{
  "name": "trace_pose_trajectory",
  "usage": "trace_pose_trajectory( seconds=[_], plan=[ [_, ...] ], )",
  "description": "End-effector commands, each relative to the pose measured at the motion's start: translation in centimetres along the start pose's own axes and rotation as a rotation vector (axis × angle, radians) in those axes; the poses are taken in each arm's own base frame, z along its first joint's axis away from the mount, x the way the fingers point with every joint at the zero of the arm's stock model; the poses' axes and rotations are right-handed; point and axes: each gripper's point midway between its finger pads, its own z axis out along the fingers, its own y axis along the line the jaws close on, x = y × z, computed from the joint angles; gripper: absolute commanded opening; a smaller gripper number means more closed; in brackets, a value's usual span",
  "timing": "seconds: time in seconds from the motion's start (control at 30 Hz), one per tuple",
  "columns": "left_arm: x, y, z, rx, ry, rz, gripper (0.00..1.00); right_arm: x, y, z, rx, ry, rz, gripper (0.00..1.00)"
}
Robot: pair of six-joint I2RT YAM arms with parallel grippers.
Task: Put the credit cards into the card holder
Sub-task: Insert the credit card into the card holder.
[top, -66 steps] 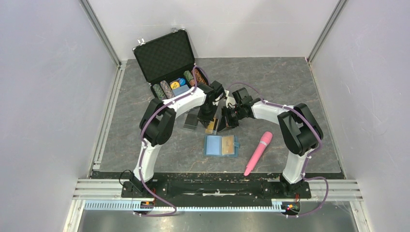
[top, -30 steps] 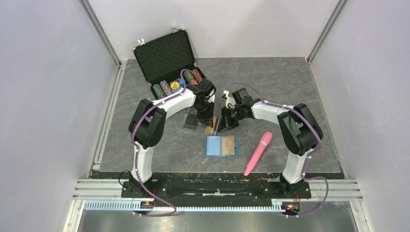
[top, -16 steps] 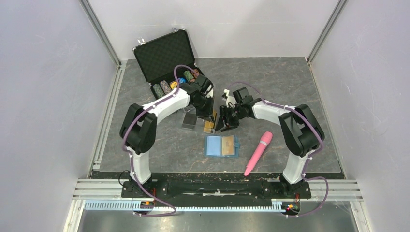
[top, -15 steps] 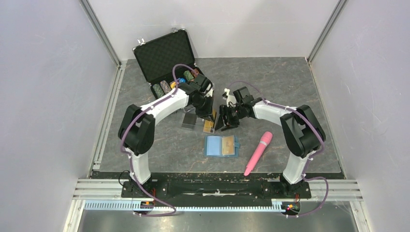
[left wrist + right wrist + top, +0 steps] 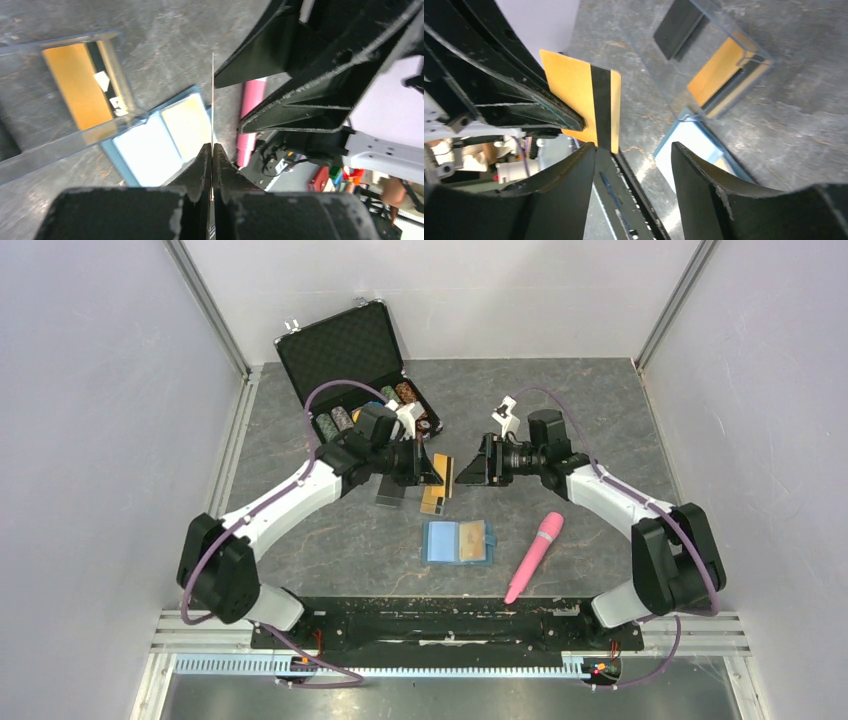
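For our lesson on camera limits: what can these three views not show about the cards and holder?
Left wrist: the held card shows only edge-on, face unseen.
Right wrist: the card holder is mostly hidden by the right gripper and clear box.
Top: cards in the clear box are too small to count.

L gripper (image 5: 438, 472) holds gold card (image 5: 448, 471) on edge, facing R gripper (image 5: 466, 470); card holder (image 5: 458, 541) lies open nearby.

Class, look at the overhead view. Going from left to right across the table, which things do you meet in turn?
Open black chip briefcase → gold credit card pinched in the left gripper → open right gripper → pink wand-shaped object. The teal card holder is left out because it overlaps the middle ones.
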Motion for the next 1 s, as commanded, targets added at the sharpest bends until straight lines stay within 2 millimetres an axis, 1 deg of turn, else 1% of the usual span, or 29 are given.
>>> trace_pose_trajectory(
  seconds=[0.0, 0.07, 0.13, 0.2, 0.23, 0.37, 0.4, 0.47, 0.5, 0.57, 0.6, 0.63, 0.7, 0.77, 0.87, 0.97],
  plan=[
    [-1.8, -5.3, -2.1, 0.282, -0.135, -0.012, 0.02, -0.9, 4.9, -1.3, -0.211, -0.049, -0.046, 0.57],
    [-1.7, -6.3, -2.7, 0.349, -0.159, -0.015, 0.02, -1.0, 6.1, -1.8, -0.261, -0.069, -0.048, 0.54],
    [-1.3, -6.8, -3.1, 0.393, -0.162, -0.019, 0.02, -1.1, 7.1, -2.3, -0.305, -0.085, -0.042, 0.51],
    [-0.9, -7.0, -3.3, 0.421, -0.151, -0.017, 0.02, -1.4, 8.0, -2.6, -0.353, -0.108, -0.045, 0.44],
    [-0.8, -7.1, -3.3, 0.427, -0.147, -0.015, 0.02, -1.4, 8.3, -2.8, -0.366, -0.116, -0.039, 0.39],
    [-0.3, -7.1, -3.5, 0.435, -0.139, -0.012, 0.02, -1.2, 8.6, -3.0, -0.394, -0.131, -0.023, 0.26],
    [-0.2, -7.0, -3.5, 0.433, -0.14, -0.012, 0.03, -1.2, 8.6, -3.0, -0.396, -0.131, -0.021, 0.2],
    [0.0, -6.8, -3.5, 0.424, -0.141, -0.017, 0.12, -1.0, 8.6, -3.1, -0.399, -0.133, -0.023, 0.04],
    [0.1, -6.6, -3.4, 0.415, -0.143, -0.022, 0.19, -0.9, 8.6, -3.1, -0.399, -0.132, -0.024, 0.0],
    [0.3, -6.0, -3.3, 0.393, -0.148, -0.036, 0.34, -0.7, 8.3, -3.1, -0.388, -0.129, -0.028, 0.0],
    [0.4, -5.6, -3.2, 0.376, -0.15, -0.045, 0.39, -0.6, 8.0, -2.9, -0.376, -0.122, -0.029, 0.0],
    [0.6, -5.2, -3.1, 0.36, -0.148, -0.053, 0.42, -0.4, 7.7, -2.8, -0.36, -0.113, -0.025, 0.0],
    [1.2, -4.0, -2.6, 0.306, -0.137, -0.074, 0.44, -0.1, 6.6, -2.4, -0.307, -0.098, -0.029, 0.0],
    [2.4, -2.2, -1.9, 0.23, -0.097, -0.102, 0.44, 0.4, 4.8, -1.9, -0.22, -0.072, -0.052, 0.0],
    [4.7, 0.6, -1.1, 0.11, -0.02, -0.126, 0.44, 1.8, 2.1, -1.5, -0.098, -0.017, -0.042, 0.0],
    [7.0, 3.4, -0.7, -0.005, 0.059, -0.131, 0.39, 3.8, -0.6, -1.4, 0.014, 0.037, -0.004, 0.0]
  ],
)
